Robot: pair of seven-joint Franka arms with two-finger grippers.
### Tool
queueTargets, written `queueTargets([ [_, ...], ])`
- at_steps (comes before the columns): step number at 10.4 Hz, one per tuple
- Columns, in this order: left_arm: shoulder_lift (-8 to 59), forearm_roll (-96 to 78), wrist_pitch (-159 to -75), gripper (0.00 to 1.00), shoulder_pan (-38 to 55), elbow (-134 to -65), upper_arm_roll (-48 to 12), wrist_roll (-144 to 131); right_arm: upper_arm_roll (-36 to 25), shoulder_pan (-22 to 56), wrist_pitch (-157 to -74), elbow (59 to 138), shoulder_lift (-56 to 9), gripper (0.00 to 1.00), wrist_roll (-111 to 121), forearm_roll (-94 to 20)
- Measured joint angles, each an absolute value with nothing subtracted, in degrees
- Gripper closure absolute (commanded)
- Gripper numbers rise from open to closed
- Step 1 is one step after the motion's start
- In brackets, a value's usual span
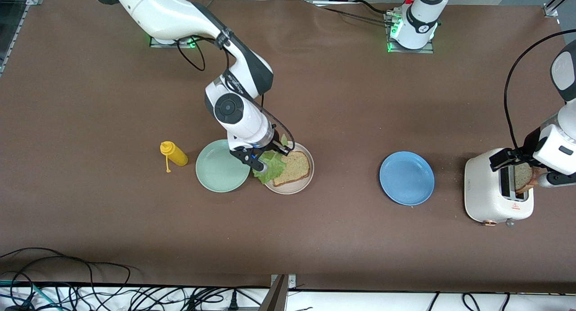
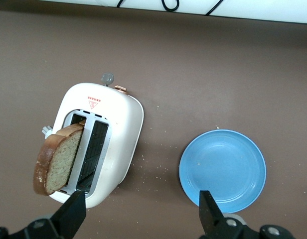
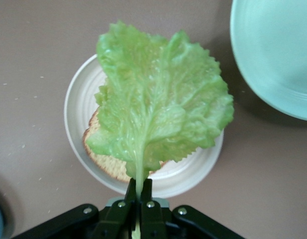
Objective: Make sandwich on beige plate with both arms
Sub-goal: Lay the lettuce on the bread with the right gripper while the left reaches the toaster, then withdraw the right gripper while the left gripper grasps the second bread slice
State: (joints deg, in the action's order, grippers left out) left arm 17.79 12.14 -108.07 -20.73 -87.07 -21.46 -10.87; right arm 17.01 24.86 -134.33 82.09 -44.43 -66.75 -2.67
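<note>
Toaster (image 1: 497,191); lettuce leaf (image 1: 269,163) above beige plate (image 1: 294,186)

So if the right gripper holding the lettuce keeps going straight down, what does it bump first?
Probably the bread slice on the beige plate. The right gripper pinches the lettuce by its stalk over that plate, so the leaf would touch first.
</note>
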Motion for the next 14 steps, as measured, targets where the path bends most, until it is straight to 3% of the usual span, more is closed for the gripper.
queueTargets([
  [2, 17.78, 12.14, -108.07, 0.00, -20.83, -87.07, -21.46, -10.85, 17.02, 26.82, -137.49, 82.07, -47.05, 0.01, -66.96, -1.28],
  [7, 18.05, 12.35, -108.08, 0.00, -21.93, -87.07, -21.39, -9.15, 16.11, 26.99, -136.99, 80.88, -45.70, 0.00, -66.63, 4.72],
  [11, 20.67, 12.54, -108.12, 0.00, -25.51, -87.05, -20.86, 3.34, 12.53, 26.62, -117.90, 80.32, -37.36, 0.00, -52.52, 5.46],
  [14, 22.90, 12.58, -108.15, 0.00, -30.31, -87.06, -20.68, 14.95, 6.61, 26.43, -104.31, 80.37, -31.72, 0.00, -33.34, 5.48],
])
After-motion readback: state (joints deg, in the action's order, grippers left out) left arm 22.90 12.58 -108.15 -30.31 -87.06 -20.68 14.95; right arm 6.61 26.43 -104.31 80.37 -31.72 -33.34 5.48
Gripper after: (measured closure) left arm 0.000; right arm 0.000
